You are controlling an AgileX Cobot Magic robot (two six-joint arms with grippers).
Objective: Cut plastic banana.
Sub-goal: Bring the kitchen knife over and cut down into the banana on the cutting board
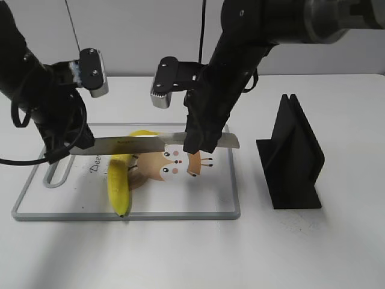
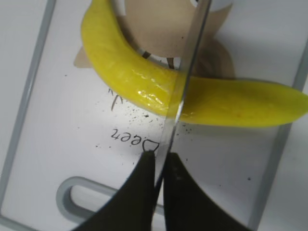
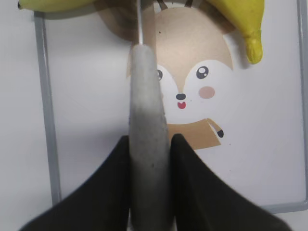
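Observation:
The yellow plastic banana lies whole on the white cutting board, which has a deer picture on it. A knife is held level across the banana's upper part. My left gripper is shut on the blade tip. My right gripper is shut on the grey handle. In the left wrist view the blade crosses the banana just past my jaws. In the right wrist view the jaws clamp the handle, with the banana's end at the top right.
A black knife stand stands on the table to the right of the board. The board's grey rim has a handle slot at its left end. White table lies all around.

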